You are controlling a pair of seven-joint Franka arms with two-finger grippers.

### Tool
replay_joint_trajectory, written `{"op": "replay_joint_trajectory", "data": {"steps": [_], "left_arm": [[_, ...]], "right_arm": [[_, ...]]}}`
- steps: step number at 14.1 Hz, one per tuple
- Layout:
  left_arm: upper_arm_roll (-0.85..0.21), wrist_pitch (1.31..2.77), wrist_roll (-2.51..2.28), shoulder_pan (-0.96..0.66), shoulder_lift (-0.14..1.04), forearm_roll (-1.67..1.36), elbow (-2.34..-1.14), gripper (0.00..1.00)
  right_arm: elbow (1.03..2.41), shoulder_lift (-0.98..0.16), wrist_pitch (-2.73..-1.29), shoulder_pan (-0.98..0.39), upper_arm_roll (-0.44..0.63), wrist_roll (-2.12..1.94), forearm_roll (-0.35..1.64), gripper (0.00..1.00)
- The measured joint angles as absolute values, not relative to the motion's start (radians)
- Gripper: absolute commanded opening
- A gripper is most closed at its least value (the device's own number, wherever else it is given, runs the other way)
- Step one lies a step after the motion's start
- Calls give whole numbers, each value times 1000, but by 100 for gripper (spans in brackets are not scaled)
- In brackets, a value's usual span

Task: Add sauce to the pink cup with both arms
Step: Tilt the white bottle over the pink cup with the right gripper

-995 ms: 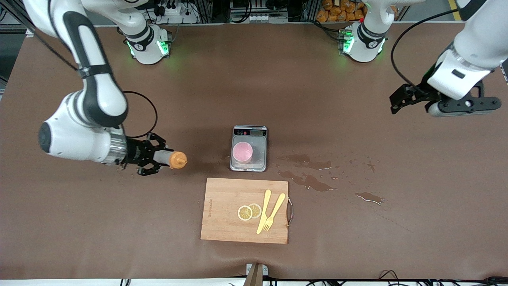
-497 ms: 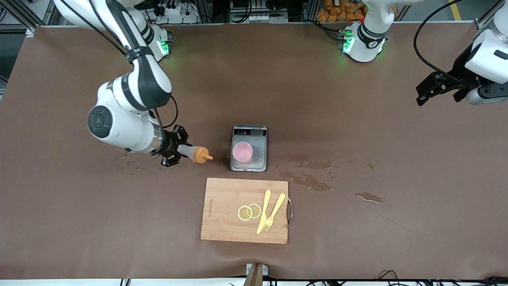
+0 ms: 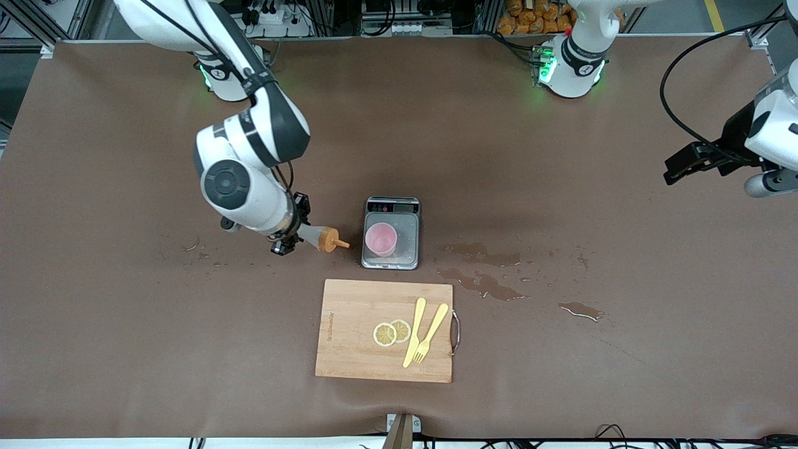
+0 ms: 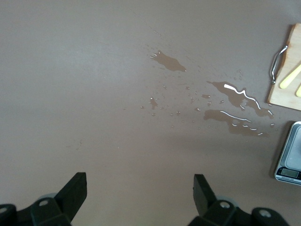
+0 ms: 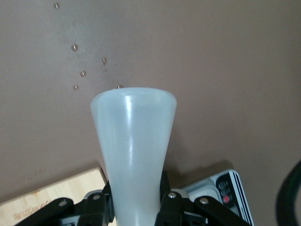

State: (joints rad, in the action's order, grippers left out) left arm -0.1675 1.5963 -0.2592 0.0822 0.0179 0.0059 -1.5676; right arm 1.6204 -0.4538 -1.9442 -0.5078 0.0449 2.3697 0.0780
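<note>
The sauce (image 3: 319,238), a translucent squeeze bottle with an orange cone cap, is held lying sideways over the table, its nozzle pointing at the pink cup (image 3: 380,239). The cup stands upright on a small scale (image 3: 406,248). My right gripper (image 3: 292,228) is shut on the bottle's body. In the right wrist view the pale bottle (image 5: 134,141) rises between that gripper (image 5: 136,200), whose fingers (image 5: 165,195) press its sides. My left gripper (image 3: 676,169) hangs open and holding nothing over the left arm's end of the table; its spread fingertips (image 4: 74,190) frame bare table around the gripper (image 4: 139,193).
A wooden cutting board (image 3: 355,349) with two lemon slices (image 3: 391,332), a yellow knife (image 3: 414,330) and a fork (image 3: 431,333) lies nearer the front camera than the scale. Puddles (image 3: 483,284) wet the table toward the left arm's end; droplets (image 3: 199,255) lie under the right arm.
The right arm has carried the bottle toward the scale, its nozzle now close to the cup, and its grip has tightened. The left arm has drifted farther toward its end of the table.
</note>
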Motion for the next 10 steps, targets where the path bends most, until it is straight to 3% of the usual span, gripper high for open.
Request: {"op": "replay_joint_trajectory", "data": {"steps": [10], "left_arm": [[-174, 1547, -155, 114, -24, -32, -1558, 100]], "right_arm": [[1355, -650, -1641, -609, 45, 2466, -126, 36]]}}
